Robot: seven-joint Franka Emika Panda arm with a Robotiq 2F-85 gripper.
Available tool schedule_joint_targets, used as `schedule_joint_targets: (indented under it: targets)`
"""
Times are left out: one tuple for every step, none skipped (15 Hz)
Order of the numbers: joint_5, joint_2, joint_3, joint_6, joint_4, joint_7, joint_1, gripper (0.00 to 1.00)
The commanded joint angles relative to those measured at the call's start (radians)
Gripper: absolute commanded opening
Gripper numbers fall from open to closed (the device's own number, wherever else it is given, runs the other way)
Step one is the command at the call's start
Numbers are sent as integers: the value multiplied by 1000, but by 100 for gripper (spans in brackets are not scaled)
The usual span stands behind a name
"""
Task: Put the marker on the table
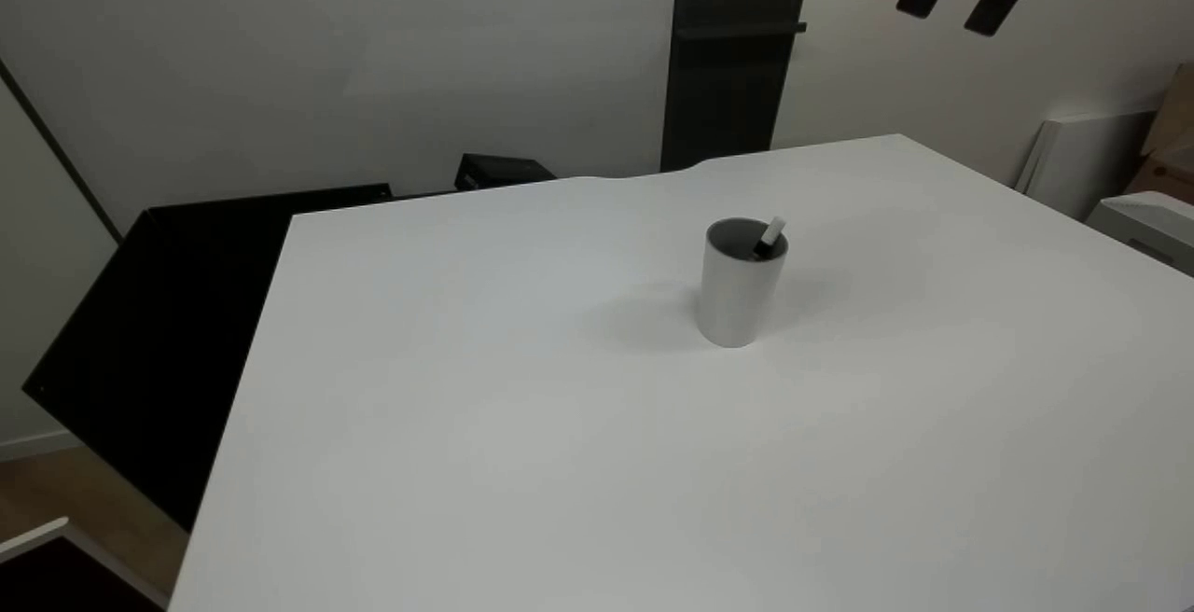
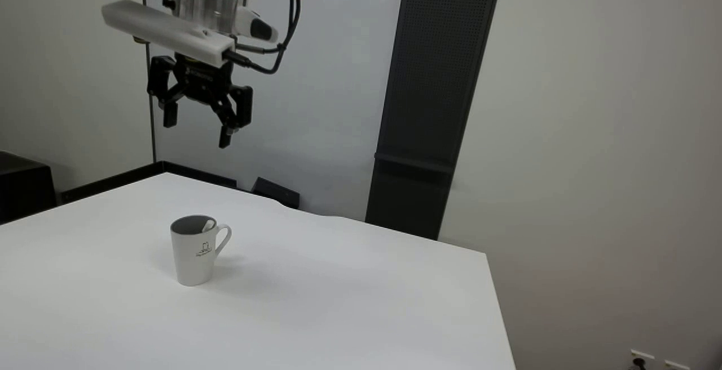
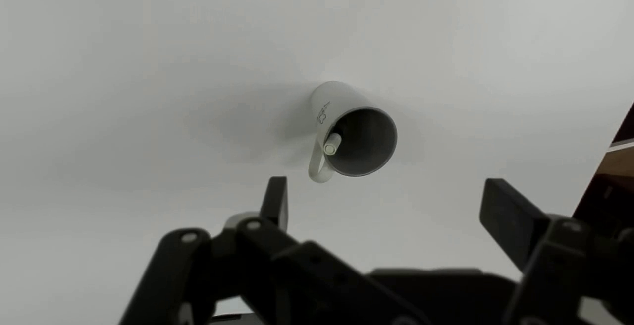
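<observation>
The marker leans inside a pale cup. Its white end sticks up past the rim with a dark part below it, and its lower part is hidden in the cup. The white end also shows in an exterior view and in the wrist view. The table is a large white top with the cup standing upright on it. My gripper is open and empty, well above the table and the cup. In the wrist view the gap between the fingertips is wide, with the cup beyond it.
The cup has a handle on the marker's side and a small dark print, seen in an exterior view. Black chair-like furniture stands past a table edge. A dark panel stands at the wall behind. Boxes are past another edge.
</observation>
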Motion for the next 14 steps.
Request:
schedule_joint_targets:
  targets:
    - [34, 60, 24, 23, 27, -33, -13, 100]
    - [37, 70, 29, 29, 23, -38, -14, 100]
    - [33, 78, 33, 28, 21, -35, -16, 100]
    - [25, 77, 33, -10, 21, -8, -21, 100]
    - [13, 66, 38, 24, 1, -20, -20, 100]
    - [13, 72, 39, 17, 1, -20, -22, 100]
    - [13, 75, 39, 14, 1, -20, -23, 100]
    - [13, 75, 39, 13, 1, -20, -24, 100]
    - [13, 75, 39, 12, 1, -20, -25, 100]
    - [13, 75, 39, 12, 1, -20, -25, 100]
    - [13, 75, 39, 12, 1, -20, -25, 100]
    - [2, 69, 41, 47, -13, -24, -23, 100]
    - [7, 71, 42, 79, -18, -47, -24, 100]
    - [7, 77, 43, 119, -23, -58, -24, 100]
